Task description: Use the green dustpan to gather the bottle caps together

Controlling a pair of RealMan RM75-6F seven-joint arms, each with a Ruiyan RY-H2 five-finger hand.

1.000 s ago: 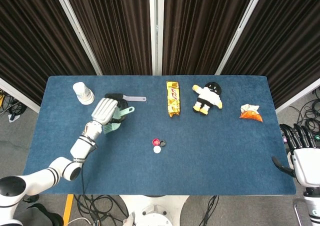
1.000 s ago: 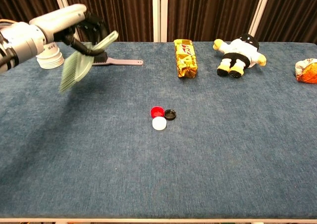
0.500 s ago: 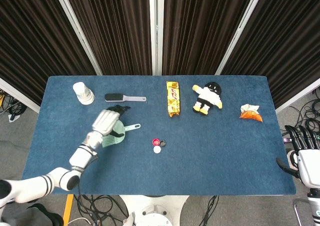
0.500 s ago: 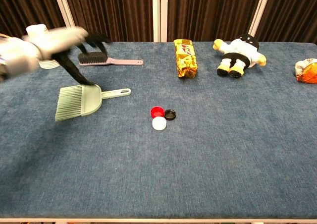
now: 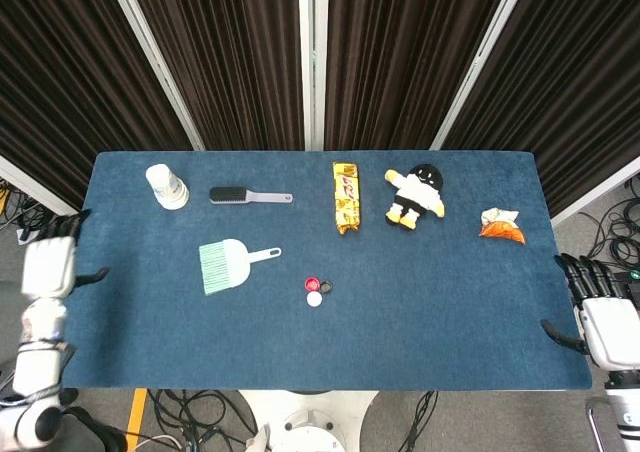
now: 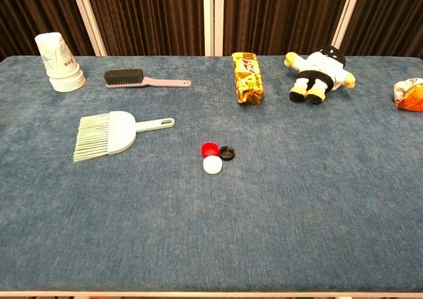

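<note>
Head view — both hands (image 5: 48, 267) (image 5: 605, 317) hang off the table (image 5: 450, 302) ends.

Dustpan (image 5: 228, 265), caps (image 5: 316, 290) on blue table (image 5: 450, 302)

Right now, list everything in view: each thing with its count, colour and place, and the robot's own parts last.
dustpan: 1, pale green, left part of the table, handle pointing right
bottle caps: 3, red, black and white, clustered near the table's middle
brush: 1, black bristles with pink handle, behind the dustpan
paper cups: 1 stack, white, far left corner
snack bar: 1, gold wrapper, far centre
plush doll: 1, white, black and yellow, far right of centre
crumpled wrapper: 1, orange and white, far right edge
table: 1, blue cloth
left hand: 1, white, off the table's left edge, holding nothing
right hand: 1, white with dark fingers, off the right edge, holding nothing
</note>
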